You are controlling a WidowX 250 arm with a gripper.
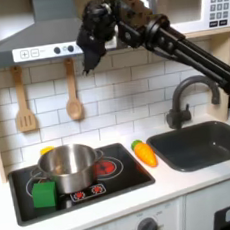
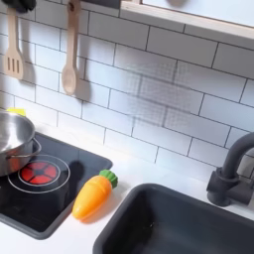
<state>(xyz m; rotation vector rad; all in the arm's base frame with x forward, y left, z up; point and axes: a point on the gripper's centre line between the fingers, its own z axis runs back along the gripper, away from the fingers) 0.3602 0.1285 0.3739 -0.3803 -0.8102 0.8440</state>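
My gripper (image 1: 88, 61) hangs high up, tilted about halfway between down and level, just under the grey range hood (image 1: 34, 40) and in front of the tiled wall. Nothing shows between its dark fingers, and their gap is too small to read. Far below it a silver pot (image 1: 70, 164) stands on the black toy stove (image 1: 119, 179); the pot's edge (image 2: 10, 141) and the stove (image 2: 50, 203) also show in the second exterior view. A green block (image 1: 44, 194) lies at the stove's front left corner. An orange carrot (image 1: 144, 153) (image 2: 91, 195) lies on the counter between stove and sink.
A dark sink (image 1: 205, 143) (image 2: 189, 226) with a faucet (image 1: 186, 97) (image 2: 233, 177) is at the right in both exterior views. A wooden spatula (image 1: 23, 101) (image 2: 13, 50) and spoon (image 1: 73, 94) (image 2: 69, 60) hang on the wall. A microwave (image 1: 211, 1) sits top right.
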